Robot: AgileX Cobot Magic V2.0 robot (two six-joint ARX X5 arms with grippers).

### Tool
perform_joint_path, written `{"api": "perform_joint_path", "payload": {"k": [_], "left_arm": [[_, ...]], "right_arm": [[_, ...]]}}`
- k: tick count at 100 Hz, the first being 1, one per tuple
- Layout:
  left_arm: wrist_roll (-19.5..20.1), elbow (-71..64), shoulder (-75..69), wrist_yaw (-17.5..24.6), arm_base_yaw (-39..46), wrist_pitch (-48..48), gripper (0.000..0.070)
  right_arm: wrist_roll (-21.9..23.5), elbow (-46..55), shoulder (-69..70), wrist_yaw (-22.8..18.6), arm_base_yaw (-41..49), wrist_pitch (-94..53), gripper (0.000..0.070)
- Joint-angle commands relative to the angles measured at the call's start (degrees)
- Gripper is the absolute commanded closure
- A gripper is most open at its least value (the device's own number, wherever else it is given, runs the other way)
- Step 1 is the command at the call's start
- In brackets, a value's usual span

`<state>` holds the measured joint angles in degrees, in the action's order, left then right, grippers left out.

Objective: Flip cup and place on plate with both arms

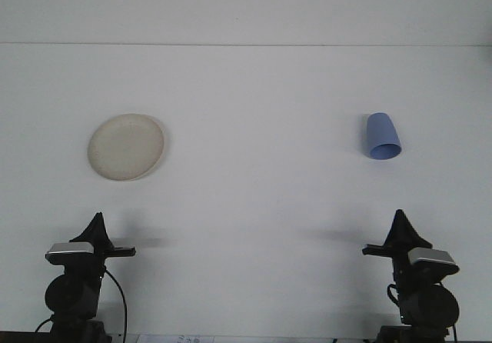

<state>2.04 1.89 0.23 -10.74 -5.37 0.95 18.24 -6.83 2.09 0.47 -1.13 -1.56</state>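
A pale, cream-coloured plate [126,147] lies flat on the white table at the left. On the right, a blue cup [382,136] rests on its side with its mouth turned toward me. My left gripper [98,218] sits low at the bottom left, well short of the plate. It shows a single dark point with no gap and holds nothing. My right gripper [399,215] sits at the bottom right, below the cup and well apart from it. It also shows one point with no gap and holds nothing.
The white table [254,204] runs back to an edge line near the top of the view, with a plain white wall behind it. Cables hang beside the left arm's base [73,293].
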Motion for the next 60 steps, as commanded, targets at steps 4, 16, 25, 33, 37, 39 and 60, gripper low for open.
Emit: {"api": "perform_joint_path", "payload": {"k": [4, 16, 25, 33, 37, 39, 60], "left_arm": [[-0.15, -1.07, -0.04, -0.15, 0.07, 0.79, 0.0688], [-0.15, -1.07, -0.04, -0.15, 0.07, 0.79, 0.0688], [-0.15, -1.07, -0.04, -0.15, 0.07, 0.79, 0.0688], [-0.15, -1.07, -0.04, -0.15, 0.07, 0.79, 0.0688], [-0.15, -1.07, -0.04, -0.15, 0.07, 0.79, 0.0688], [-0.15, -1.07, -0.04, -0.15, 0.07, 0.79, 0.0688], [-0.15, -1.07, -0.04, -0.15, 0.07, 0.79, 0.0688]], "right_arm": [[-1.40, -8.59, 4.31, 3.15, 0.02, -0.79, 0.0696], [-9.88, -18.64, 13.05, 3.69, 0.02, -4.79, 0.0493], [-13.88, -24.70, 19.47, 3.82, 0.00, -7.74, 0.0255], [-15.72, -28.15, 24.41, 4.59, -0.02, -9.55, 0.0240], [-16.90, -28.74, 26.62, 5.25, -0.02, -9.57, 0.0240], [-17.49, -28.74, 27.63, 5.70, -0.02, -9.44, 0.0240], [-21.38, -27.98, 40.72, 5.90, -0.15, -5.99, 0.0240]]}}
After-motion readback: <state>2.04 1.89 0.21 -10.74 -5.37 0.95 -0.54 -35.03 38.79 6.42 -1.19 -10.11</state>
